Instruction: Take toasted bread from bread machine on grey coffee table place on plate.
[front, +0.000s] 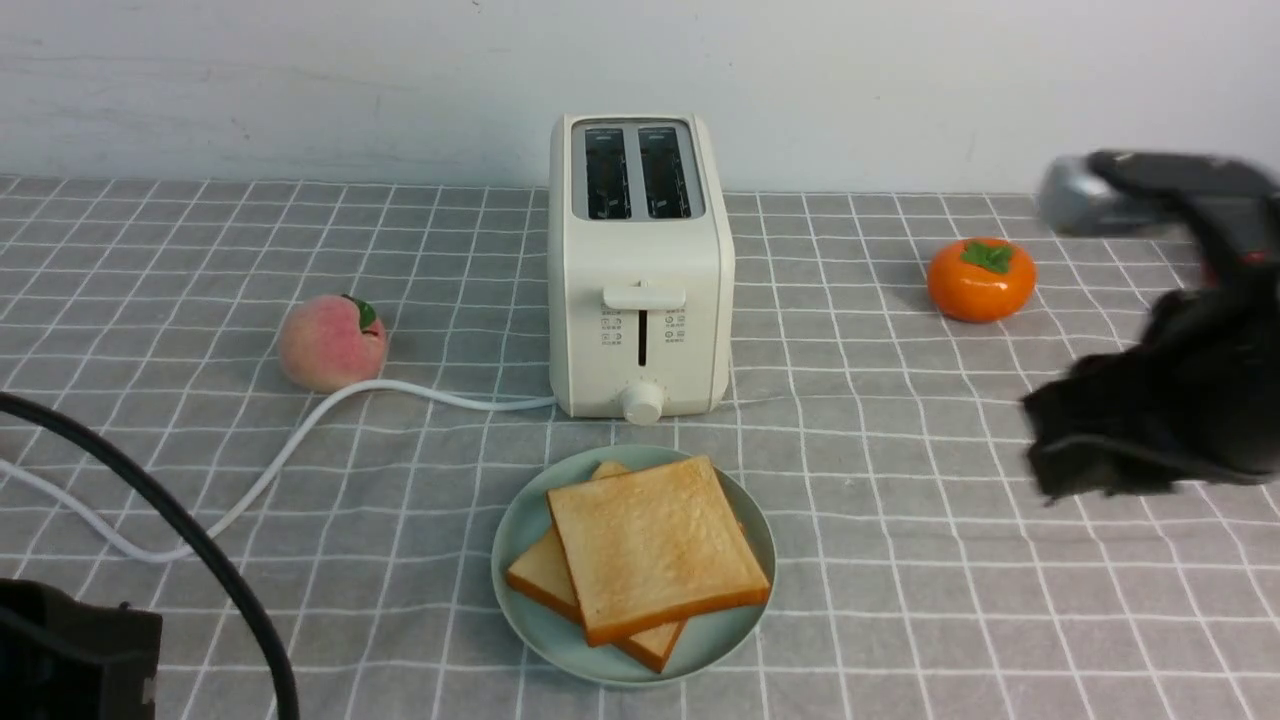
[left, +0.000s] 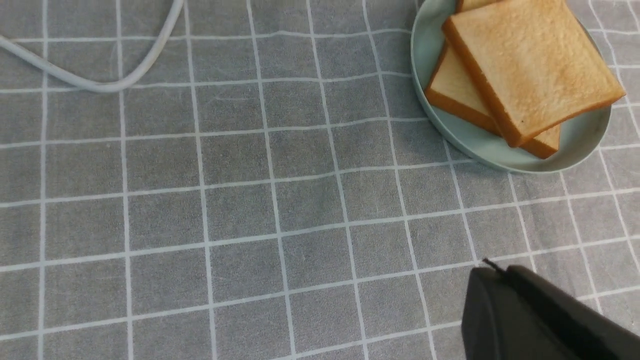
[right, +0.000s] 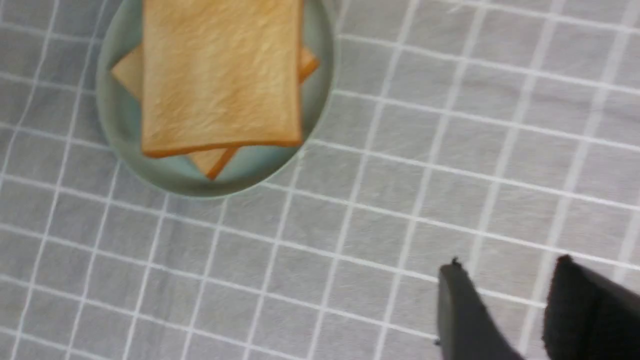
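The left gripper (left: 505, 300) hid its opening; the right gripper (right: 510, 265), narrowly parted, empty, could knock the toasted bread (front: 655, 545) off the plate (front: 525, 520) if swung low.

I count toasted bread (front: 655, 545): 2 slices | plate (front: 590, 662): 1 | bread machine (front: 640, 280): 1 | slots (front: 607, 172) in its top: 2 | peach (front: 332, 343): 1, toward the left edge | orange fruit (front: 980, 280): 1, toward the right edge | white cord (front: 300, 430): 1 | black cable (front: 180, 520): 1, near-left corner | grey coffee table (front: 950, 620): 1
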